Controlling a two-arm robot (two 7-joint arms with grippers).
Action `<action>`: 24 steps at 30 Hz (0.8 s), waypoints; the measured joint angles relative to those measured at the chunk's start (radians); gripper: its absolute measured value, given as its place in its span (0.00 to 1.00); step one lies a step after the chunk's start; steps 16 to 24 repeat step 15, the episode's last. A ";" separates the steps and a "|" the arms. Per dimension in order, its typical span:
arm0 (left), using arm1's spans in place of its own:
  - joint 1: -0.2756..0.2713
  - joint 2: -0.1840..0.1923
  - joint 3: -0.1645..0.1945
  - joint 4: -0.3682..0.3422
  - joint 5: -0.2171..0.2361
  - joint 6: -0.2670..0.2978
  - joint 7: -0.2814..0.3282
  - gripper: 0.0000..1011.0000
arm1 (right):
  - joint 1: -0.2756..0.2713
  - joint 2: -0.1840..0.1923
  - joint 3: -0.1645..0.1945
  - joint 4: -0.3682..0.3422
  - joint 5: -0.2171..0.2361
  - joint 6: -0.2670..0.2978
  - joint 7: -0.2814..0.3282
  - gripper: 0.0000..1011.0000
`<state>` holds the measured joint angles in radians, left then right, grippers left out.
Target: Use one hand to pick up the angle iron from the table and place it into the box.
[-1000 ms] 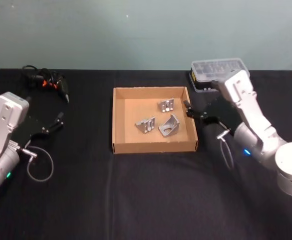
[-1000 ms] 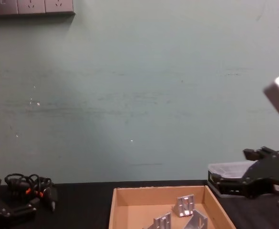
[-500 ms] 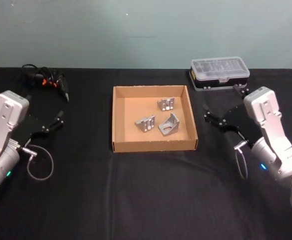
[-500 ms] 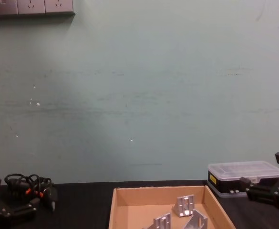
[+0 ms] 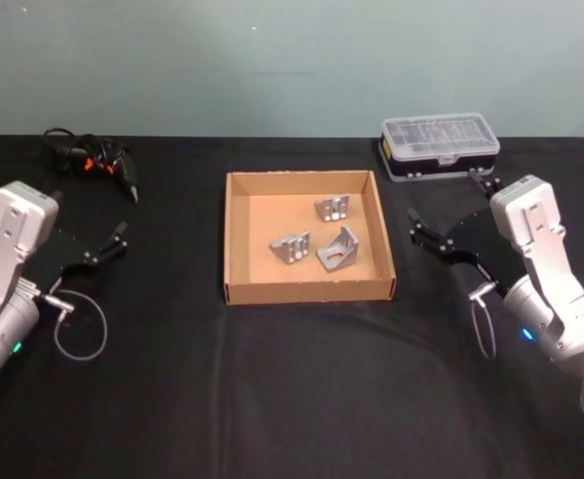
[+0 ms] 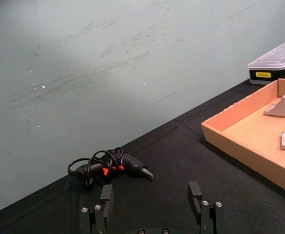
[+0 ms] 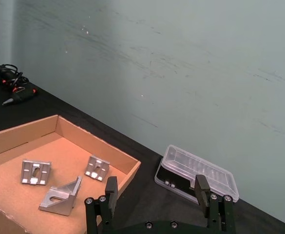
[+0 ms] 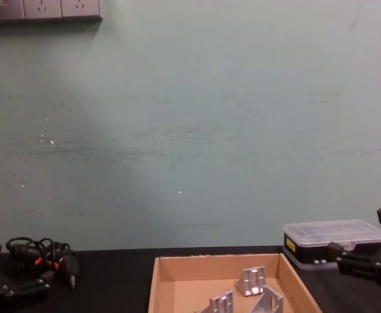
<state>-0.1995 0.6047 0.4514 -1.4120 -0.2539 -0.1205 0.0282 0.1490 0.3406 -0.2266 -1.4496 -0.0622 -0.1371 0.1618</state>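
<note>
The tan cardboard box (image 5: 234, 239) sits mid-table on the black table (image 5: 301, 379). Three silver angle irons lie inside it: one at the back (image 5: 332, 208), one in the middle (image 5: 292, 248) and one toward the right wall (image 5: 339, 251). They also show in the right wrist view, for example the angle iron (image 7: 60, 196). My right gripper (image 5: 441, 197) hovers to the right of the box, open and holding nothing; its fingers (image 7: 111, 187) stand wide apart. My left gripper (image 5: 89, 214) stays parked at the left, open and holding nothing (image 6: 150, 186).
A clear-lidded black plastic case (image 5: 439, 145) stands at the back right, just behind my right gripper. A black tool with a coiled cable (image 5: 92, 160) lies at the back left. A cable loop (image 5: 77, 334) hangs by my left arm.
My right gripper drew back from the box's right wall to the right, then settled there. The left arm and the angle irons have not moved.
</note>
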 joint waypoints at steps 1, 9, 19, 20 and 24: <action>0.000 0.000 0.000 0.000 0.000 0.000 0.000 0.99 | 0.000 0.000 0.000 0.000 0.000 0.001 0.000 0.99; 0.000 0.000 0.000 0.000 0.000 0.000 0.000 0.99 | 0.001 0.001 -0.002 -0.001 0.000 0.004 0.001 0.99; 0.000 0.000 0.000 0.000 0.000 0.000 0.000 0.99 | 0.002 0.001 -0.002 -0.001 0.001 0.005 0.001 0.99; 0.000 0.000 0.000 0.000 0.000 0.000 0.000 0.99 | 0.002 0.001 -0.002 -0.001 0.001 0.005 0.001 0.99; 0.000 0.000 0.000 0.000 0.000 0.000 0.000 0.99 | 0.002 0.001 -0.002 -0.001 0.001 0.005 0.001 0.99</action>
